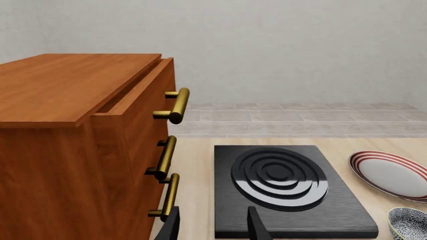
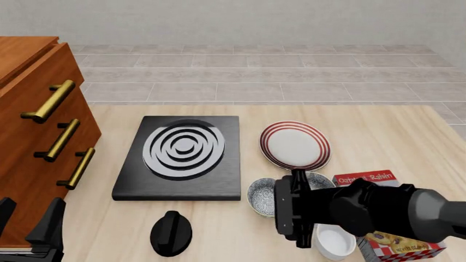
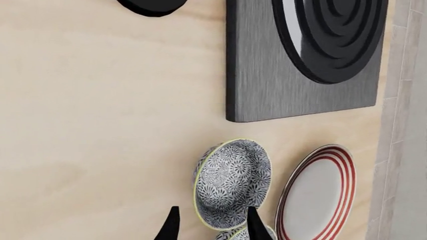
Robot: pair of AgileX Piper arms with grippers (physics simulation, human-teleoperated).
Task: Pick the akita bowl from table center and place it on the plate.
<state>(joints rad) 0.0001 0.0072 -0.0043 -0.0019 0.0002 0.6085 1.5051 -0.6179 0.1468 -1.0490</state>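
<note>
The akita bowl (image 2: 259,196) (image 3: 233,181), speckled grey and white inside with a pale rim, rests on the table just in front of the plate (image 2: 295,144) (image 3: 319,197). A second bowl (image 2: 319,178) (image 3: 248,234) like it sits right beside it, partly behind my right arm. My right gripper (image 2: 282,206) (image 3: 212,227) hangs open over the akita bowl's near edge, holding nothing. One of its fingers (image 3: 257,225) overlaps the bowl and the other stays outside the rim. My left gripper (image 2: 29,229) (image 1: 215,227) is open and empty at the front left by the cabinet.
A black stove (image 2: 182,155) (image 1: 287,192) lies left of the plate. A wooden cabinet (image 2: 29,125) (image 1: 73,150) with brass handles fills the left edge. In front are a black knob (image 2: 171,233), a plain white bowl (image 2: 335,242) and a red-checked box (image 2: 382,240).
</note>
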